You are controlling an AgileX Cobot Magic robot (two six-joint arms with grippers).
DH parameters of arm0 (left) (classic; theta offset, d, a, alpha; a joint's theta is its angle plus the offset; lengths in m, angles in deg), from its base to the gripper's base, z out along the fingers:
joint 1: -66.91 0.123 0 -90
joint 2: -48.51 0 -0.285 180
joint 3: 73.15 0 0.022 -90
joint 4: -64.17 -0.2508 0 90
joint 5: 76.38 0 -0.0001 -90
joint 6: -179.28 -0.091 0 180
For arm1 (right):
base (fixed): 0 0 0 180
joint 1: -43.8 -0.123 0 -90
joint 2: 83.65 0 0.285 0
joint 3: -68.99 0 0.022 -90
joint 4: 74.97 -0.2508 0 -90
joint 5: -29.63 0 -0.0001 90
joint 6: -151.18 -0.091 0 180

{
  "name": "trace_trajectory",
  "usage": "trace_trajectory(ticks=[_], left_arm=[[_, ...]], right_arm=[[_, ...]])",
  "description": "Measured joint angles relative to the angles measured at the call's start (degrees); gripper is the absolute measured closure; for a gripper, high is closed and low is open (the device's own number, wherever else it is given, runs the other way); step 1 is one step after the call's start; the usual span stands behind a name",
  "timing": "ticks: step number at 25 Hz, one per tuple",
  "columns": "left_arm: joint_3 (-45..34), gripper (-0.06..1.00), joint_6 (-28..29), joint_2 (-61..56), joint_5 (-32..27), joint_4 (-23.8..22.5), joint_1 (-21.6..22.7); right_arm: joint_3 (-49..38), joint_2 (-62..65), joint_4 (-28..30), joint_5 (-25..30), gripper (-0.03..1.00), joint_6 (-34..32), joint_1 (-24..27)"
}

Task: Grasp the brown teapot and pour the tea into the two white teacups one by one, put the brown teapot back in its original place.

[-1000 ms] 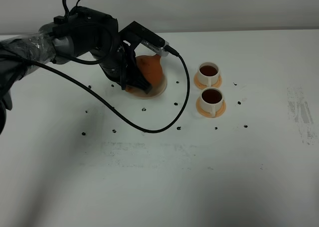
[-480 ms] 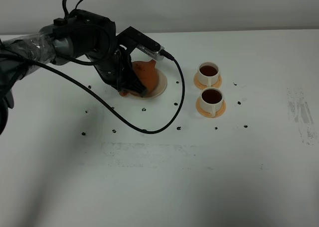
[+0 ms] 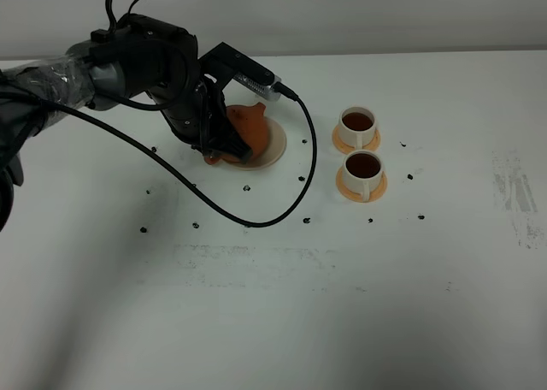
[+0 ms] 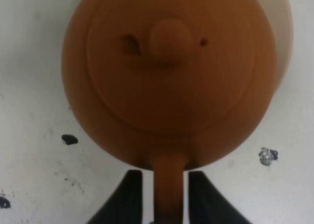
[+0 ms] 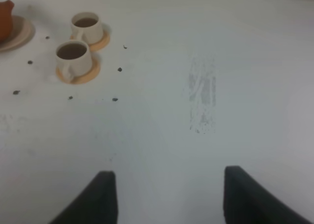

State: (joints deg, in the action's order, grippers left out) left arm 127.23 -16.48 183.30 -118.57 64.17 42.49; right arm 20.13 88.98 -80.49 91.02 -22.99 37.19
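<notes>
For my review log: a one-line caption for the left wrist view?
Left gripper straddles the handle of the brown teapot, seated on its saucer.

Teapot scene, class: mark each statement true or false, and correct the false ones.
1. Both white teacups hold dark tea. True.
2. The brown teapot is tipped over a cup. False: it sits on the cream saucer, away from the cups.
3. The left gripper has a finger on either side of the teapot's handle. True.
4. The right gripper holds a teacup. False: it is open and empty above the bare table.
5. Each cup stands on an orange coaster. True.
</notes>
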Motion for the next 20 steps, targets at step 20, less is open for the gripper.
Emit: trace_trajectory(ticks=[20], left_arm=[[-15.4, 0.56, 0.3, -32.3, -4.9, 0.8, -0.8]], right_arm=[[0.0, 0.0, 0.0, 0.0, 0.47, 0.1, 0.0]])
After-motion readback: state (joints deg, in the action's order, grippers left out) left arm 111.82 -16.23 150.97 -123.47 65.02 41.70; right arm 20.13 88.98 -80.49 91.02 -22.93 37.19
